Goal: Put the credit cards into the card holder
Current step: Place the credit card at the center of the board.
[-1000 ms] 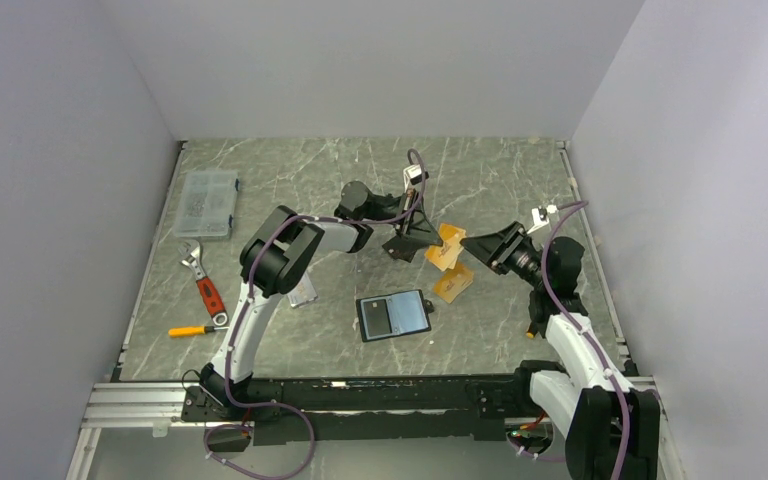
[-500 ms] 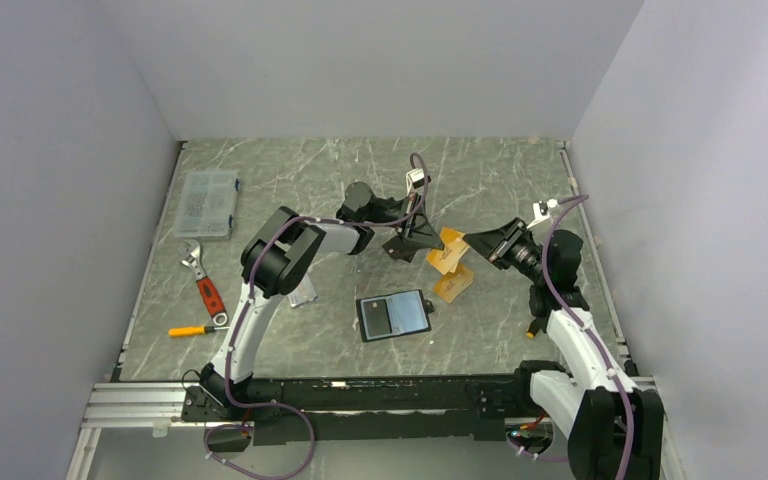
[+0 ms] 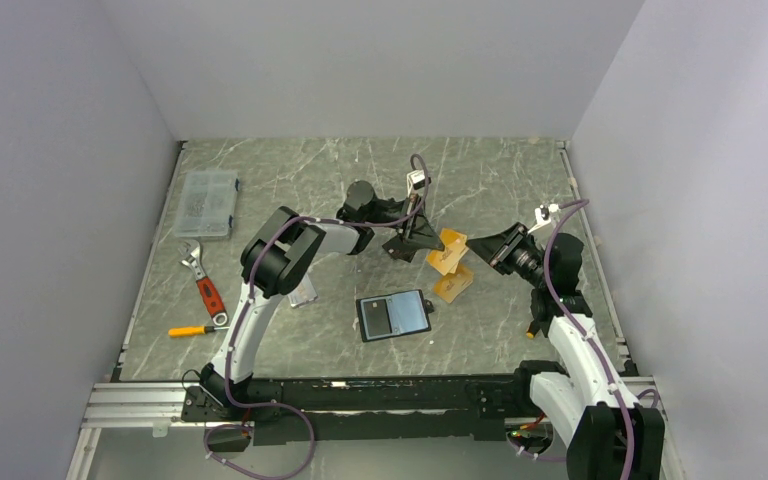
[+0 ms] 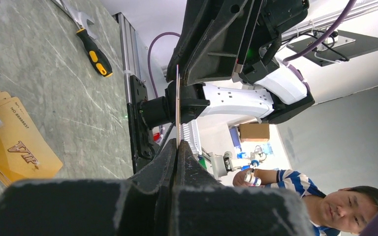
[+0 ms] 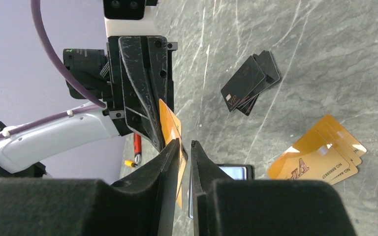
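Cell is boxed in on three sides: back wall (image 3: 380, 60), left wall (image 3: 50, 200) and right wall (image 3: 700, 200), all plain matte panels in a pale grey-lavender. Tabletop (image 3: 290, 170) is a dark grey-green marble-look sheet with white veining, and a light trim strip (image 3: 144, 280) runs down its left edge. An aluminium extrusion rail (image 3: 130, 405) runs along the near edge. Light is even and diffuse, with soft shadows.

My left wrist feed looks past the near edge into the room: white ceiling, a grey wall (image 4: 334, 142), a brown box (image 4: 253, 132) and a person (image 4: 325, 206) in a blue-and-white striped shirt at lower right.
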Tool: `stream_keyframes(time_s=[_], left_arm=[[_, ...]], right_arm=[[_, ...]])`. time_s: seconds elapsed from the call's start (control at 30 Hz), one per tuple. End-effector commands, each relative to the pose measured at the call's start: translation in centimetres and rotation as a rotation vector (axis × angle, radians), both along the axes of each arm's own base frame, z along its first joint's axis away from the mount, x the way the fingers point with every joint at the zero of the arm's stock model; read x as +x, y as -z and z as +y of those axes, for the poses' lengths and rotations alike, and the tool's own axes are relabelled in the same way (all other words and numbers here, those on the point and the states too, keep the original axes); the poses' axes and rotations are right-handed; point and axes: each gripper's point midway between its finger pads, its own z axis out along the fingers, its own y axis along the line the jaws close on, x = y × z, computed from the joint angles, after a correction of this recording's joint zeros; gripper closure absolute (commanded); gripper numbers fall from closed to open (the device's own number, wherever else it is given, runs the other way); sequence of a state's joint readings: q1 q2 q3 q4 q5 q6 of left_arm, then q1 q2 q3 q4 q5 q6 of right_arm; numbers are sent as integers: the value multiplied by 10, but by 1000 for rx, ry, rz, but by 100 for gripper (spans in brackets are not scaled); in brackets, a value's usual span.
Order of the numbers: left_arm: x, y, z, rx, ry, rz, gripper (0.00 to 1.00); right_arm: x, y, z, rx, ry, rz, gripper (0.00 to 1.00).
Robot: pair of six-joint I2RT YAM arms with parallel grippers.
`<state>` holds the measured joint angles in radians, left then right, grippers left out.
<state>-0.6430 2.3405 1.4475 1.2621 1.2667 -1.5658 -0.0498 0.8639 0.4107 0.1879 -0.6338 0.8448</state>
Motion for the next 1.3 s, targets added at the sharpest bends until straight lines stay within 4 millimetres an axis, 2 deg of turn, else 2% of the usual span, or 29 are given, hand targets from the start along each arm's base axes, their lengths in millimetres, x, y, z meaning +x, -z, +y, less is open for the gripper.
stream_keyframes(time_s=[0.0,0.17,0.5,0.77,0.8,0.93,1.13,1.27], left_arm=[[2,-14,-1,-27,-24,-62,100],[10,-6,-2,13,-84,-96,100],[11,-9,-3,8,-88,-81,100],[12,-6,-3,6,-90,-66,100],[12,-7,-3,4,-93,-66,100],[14,-9,-4,-4,-92,-66,100],[11,-7,-4,-9,-78,-53,100],[10,-4,-3,1,-76,-53,98]], right_arm=[[3,-19,1,-6,-9,-59,83],[2,-20,-2,-32,7,-57,83],[1,-10,4,-2,-23,-32,81],[5,-10,17,36,-65,-42,81],[2,-9,26,35,-94,-39,81],[1,-1,38,31,-118,-15,83],[3,1,39,40,-116,-12,83],[6,1,36,27,-95,-12,88]])
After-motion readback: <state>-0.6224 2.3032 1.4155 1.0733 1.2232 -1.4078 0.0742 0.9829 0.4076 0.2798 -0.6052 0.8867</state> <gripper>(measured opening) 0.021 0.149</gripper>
